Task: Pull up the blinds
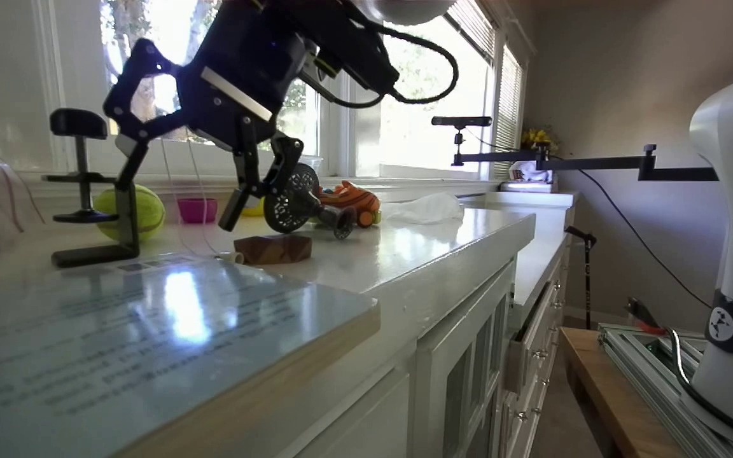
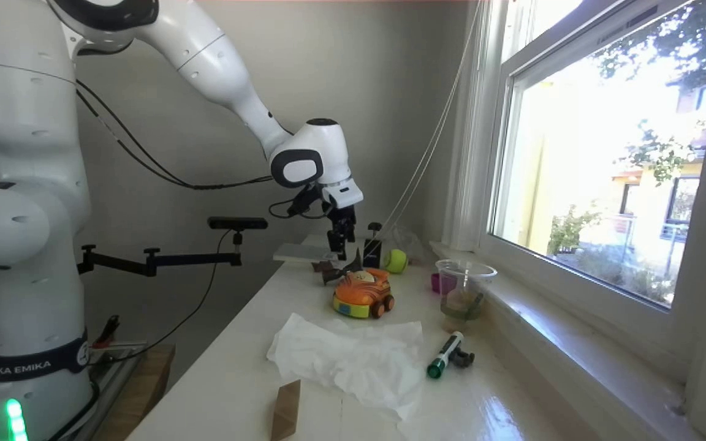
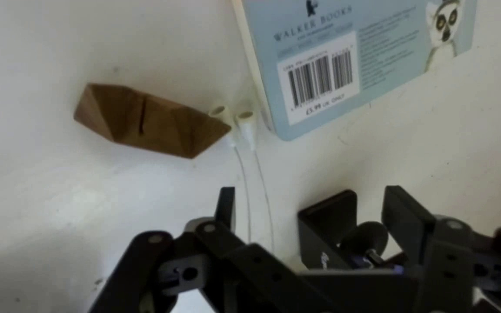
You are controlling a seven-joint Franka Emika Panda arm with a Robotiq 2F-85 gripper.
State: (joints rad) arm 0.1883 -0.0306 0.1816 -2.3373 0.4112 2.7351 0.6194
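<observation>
Got fingers (image 3: 400, 213) spread, pinching nothing, with both cords (image 3: 266, 195) between them in the wrist view. Close to clamp (image 3: 329, 219) on counter (image 3: 115, 208). Beyond, can see blinds (image 1: 473, 27) high up in an exterior view, above bare pane (image 1: 427, 121). Likely at release, with raising mostly done. Next: back off without snagging cords; regrab if short.

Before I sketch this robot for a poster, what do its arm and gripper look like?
The arm is white with rounded segments and black trim; a dark band low on it reads "FRANKA EMIKA". Black cables loop beside it. The gripper is black, with a pale strip on its body and two jointed fingers.
</observation>
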